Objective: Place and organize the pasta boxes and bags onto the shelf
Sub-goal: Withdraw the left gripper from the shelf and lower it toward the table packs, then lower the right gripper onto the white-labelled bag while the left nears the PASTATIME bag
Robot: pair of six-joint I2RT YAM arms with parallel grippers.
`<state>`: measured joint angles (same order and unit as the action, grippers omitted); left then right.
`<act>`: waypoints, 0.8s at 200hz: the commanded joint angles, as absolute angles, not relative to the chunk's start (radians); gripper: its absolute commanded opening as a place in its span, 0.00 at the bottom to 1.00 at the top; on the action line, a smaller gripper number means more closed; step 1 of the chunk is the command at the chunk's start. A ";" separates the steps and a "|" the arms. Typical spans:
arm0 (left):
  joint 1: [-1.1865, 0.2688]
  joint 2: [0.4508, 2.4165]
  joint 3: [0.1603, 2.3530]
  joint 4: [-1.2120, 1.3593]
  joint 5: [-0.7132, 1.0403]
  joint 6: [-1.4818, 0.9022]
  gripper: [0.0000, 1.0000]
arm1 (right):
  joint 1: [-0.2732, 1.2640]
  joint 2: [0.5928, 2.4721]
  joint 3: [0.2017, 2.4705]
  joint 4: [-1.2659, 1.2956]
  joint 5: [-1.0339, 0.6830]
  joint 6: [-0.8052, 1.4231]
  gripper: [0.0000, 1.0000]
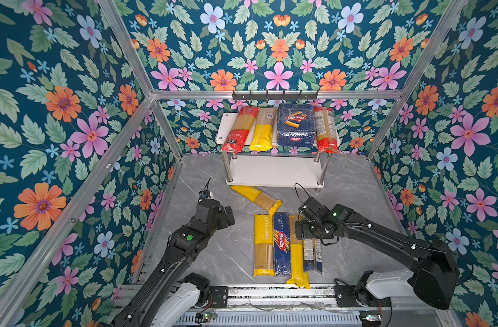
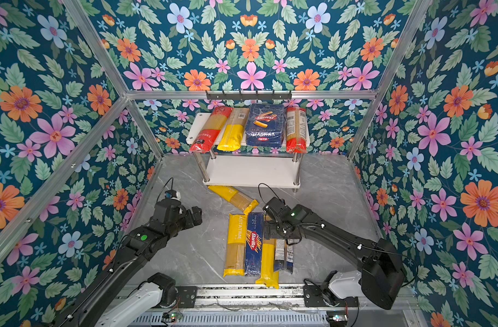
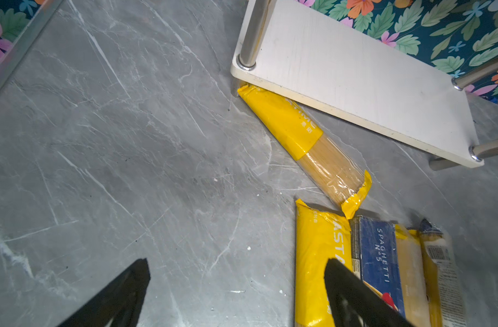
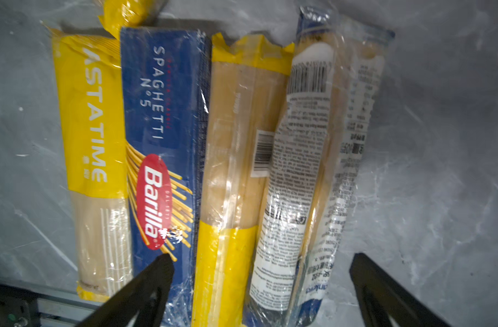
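With the left pincer [image 3: 238,262] and right pincer [image 4: 260,259] both spread empty and the right one held over four packs [image 1: 282,243] pressed side by side on the desk [image 1: 214,254] before the shelf [image 1: 273,172], two packs could be caught together, or one dragged askew.

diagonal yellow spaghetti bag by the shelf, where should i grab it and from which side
Take the diagonal yellow spaghetti bag around its clear middle, coming straight down with jaws turned across its narrow width. It lies flat with both long sides free there. Its far end is tucked against the lower board of the shelf, and its near end crowds the PASTATIME bag.
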<state>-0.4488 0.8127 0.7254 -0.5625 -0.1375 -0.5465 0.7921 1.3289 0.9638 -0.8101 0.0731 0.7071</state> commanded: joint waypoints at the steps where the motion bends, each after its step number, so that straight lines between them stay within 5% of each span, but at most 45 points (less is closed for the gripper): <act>1: -0.448 0.801 0.696 -0.494 -0.100 -0.571 0.98 | 0.793 1.305 0.905 -0.770 0.069 0.763 0.99; 160: -0.504 0.900 0.601 -0.324 -0.011 -0.649 0.94 | 0.794 1.246 0.680 -0.676 0.021 0.850 0.98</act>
